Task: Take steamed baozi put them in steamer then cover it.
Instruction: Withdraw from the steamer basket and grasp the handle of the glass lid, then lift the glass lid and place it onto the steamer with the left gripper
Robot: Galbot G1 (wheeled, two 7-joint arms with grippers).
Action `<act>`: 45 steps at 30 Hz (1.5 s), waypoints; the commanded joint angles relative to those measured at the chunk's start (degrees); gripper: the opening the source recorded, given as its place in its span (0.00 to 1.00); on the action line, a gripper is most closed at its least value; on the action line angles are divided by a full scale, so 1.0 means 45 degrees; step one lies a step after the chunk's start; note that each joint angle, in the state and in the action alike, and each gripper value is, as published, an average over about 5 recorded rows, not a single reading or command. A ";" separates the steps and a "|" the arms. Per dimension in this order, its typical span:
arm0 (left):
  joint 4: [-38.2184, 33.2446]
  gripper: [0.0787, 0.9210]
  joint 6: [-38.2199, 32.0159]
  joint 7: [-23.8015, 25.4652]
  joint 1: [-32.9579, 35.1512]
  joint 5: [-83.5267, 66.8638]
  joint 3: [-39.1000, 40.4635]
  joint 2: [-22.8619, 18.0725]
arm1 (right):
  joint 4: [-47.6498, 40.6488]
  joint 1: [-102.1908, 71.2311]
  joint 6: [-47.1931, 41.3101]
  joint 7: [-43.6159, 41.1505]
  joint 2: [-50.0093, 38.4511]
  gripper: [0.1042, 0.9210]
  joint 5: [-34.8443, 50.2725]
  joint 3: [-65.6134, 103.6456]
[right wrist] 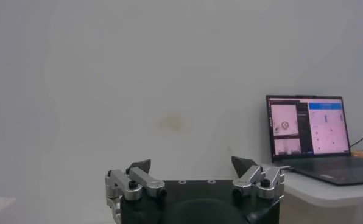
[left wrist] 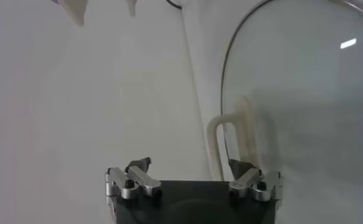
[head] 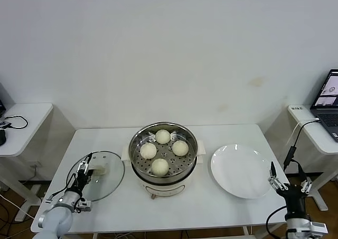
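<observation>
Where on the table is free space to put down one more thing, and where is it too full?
Bare table lies along the near edge in front of the steamer and behind the plate toward the wall. The left side is crowded: the glass lid lies there, with the open left gripper at it.

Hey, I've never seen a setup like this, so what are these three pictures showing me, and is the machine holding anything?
This is a two-armed robot at a white table. The wide picture comes from a camera on its head, looking down; the other two come from cameras on its wrists.

In the middle stands the steamer, with four steamed baozi already inside. On the robot's left lies a glass lid, off the steamer. On its right is a bare white plate.

The left hand is open over the lid, its fingers either side of the lid's handle, not gripping it. The right hand is open too, beside the table's edge, facing a wall and a laptop. Neither holds anything.
</observation>
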 commanded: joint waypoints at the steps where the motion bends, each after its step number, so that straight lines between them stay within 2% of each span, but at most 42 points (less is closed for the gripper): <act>1: 0.0227 0.88 -0.0007 0.0139 -0.0276 -0.0088 0.0097 0.0033 | -0.0062 0.0011 0.0019 -0.0015 0.0051 0.88 -0.0043 -0.0079; 5: 0.0305 0.79 -0.0014 0.0308 -0.0264 -0.0111 0.0144 0.0065 | -0.0101 0.0044 0.0021 -0.0017 0.0090 0.88 -0.0071 -0.0129; 18: 0.0203 0.33 -0.0188 0.0083 -0.0042 -0.0341 0.0009 0.0127 | -0.0006 0.0055 -0.0008 -0.0013 0.0105 0.88 -0.0094 -0.0247; 25: -0.0795 0.10 -0.0268 -0.0358 0.0434 -0.0419 -0.0411 0.0035 | 0.0081 -0.0006 -0.0019 -0.0020 -0.0028 0.88 -0.0150 -0.0360; 28: -0.1705 0.06 -0.0061 -0.0445 0.1007 -0.0413 -0.0748 0.0049 | 0.0203 -0.0028 -0.0054 -0.0027 -0.0120 0.88 -0.0183 -0.0432; 33: -0.3542 0.06 0.0745 -0.0272 0.2350 -0.0667 -0.1400 0.0108 | 0.0439 -0.0119 -0.0079 -0.0050 -0.0293 0.88 -0.0217 -0.0504; 40: -0.7047 0.06 0.2653 0.1332 0.4372 -0.2101 -0.2487 0.0359 | 0.0631 -0.0303 -0.0220 -0.0130 -0.0530 0.88 -0.0486 -0.0727; 45: -0.8432 0.06 0.3660 0.2531 0.5082 -0.3049 -0.3458 0.0641 | 0.0669 -0.0314 -0.0273 -0.0178 -0.0648 0.88 -0.0635 -0.0856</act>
